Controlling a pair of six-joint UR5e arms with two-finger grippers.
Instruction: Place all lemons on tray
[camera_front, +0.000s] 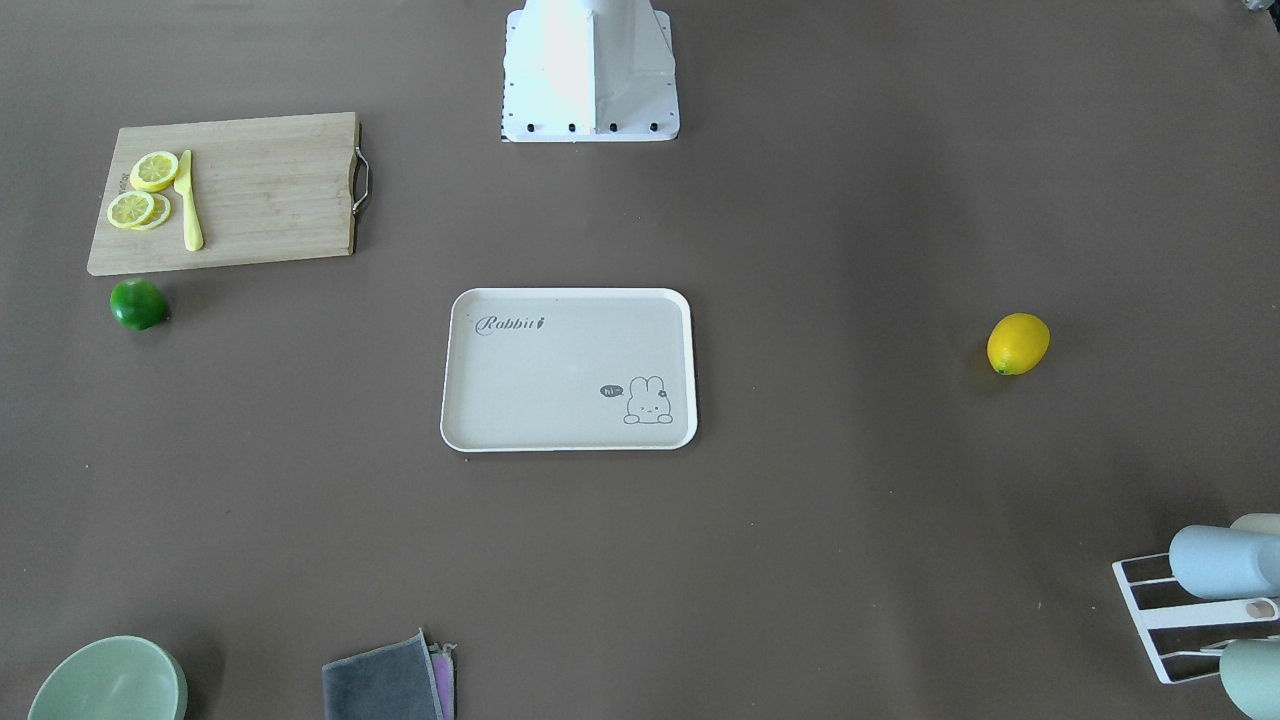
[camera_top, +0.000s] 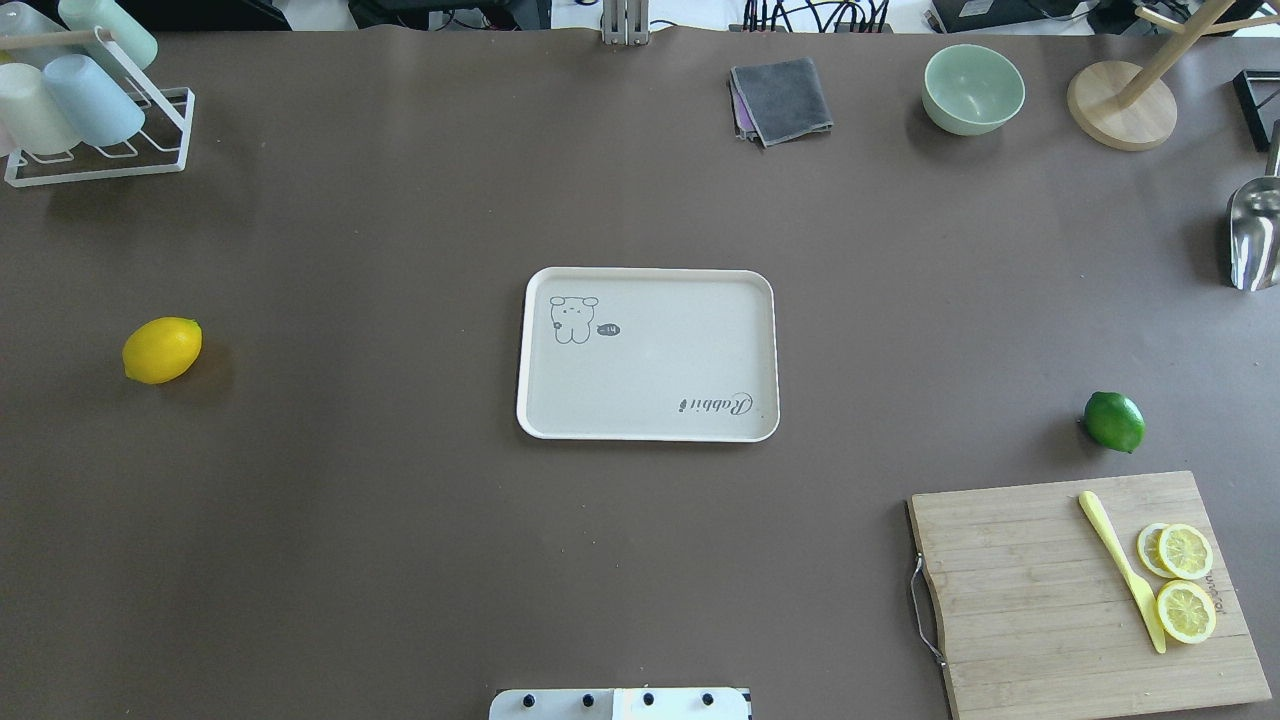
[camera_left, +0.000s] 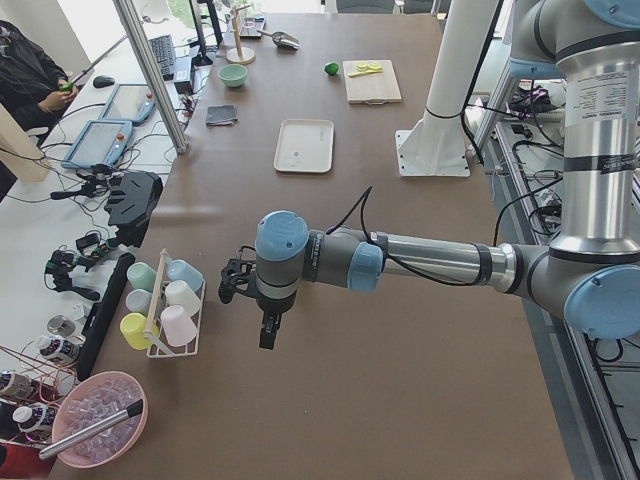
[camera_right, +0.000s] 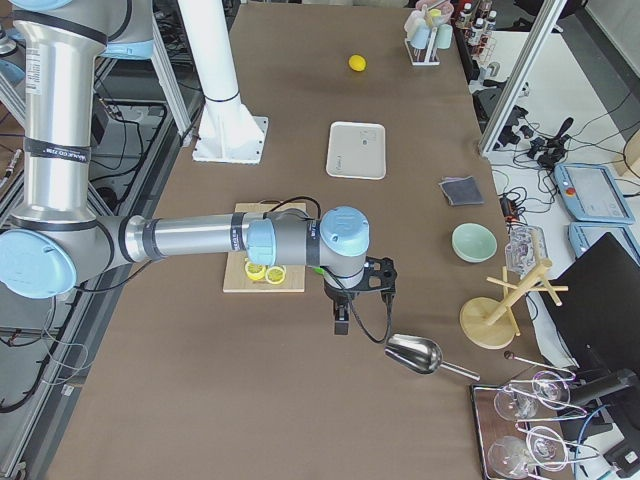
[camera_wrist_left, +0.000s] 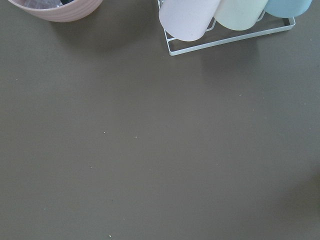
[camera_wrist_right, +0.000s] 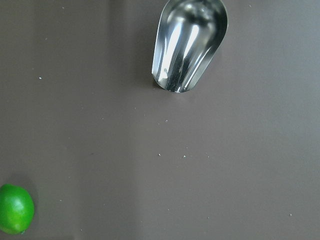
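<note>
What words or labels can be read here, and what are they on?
"Rabbit": grey script on the tray.
"hi": in the speech bubble beside the bunny, same tray.
Cutting board: a mark along one edge, too small to read.
Sticker on the left arm: print too blurred to read.

The overhead view looks forward and down from behind the robot, wide over the table; the front view faces it from across, steeply down, so the tray (camera_front: 560, 370) appears turned round between them; both show the board (camera_front: 270, 190) and green lemon (camera_front: 138, 304); the side views look along the table from opposite ends, the left arm (camera_left: 430, 262) near in one, the right arm (camera_right: 190, 240) near in the other; both wrist cameras look straight down, close: the left on the cups (camera_wrist_left: 192, 17), the right on the scoop (camera_wrist_right: 190, 45), both things also at the overhead view's edges.
</note>
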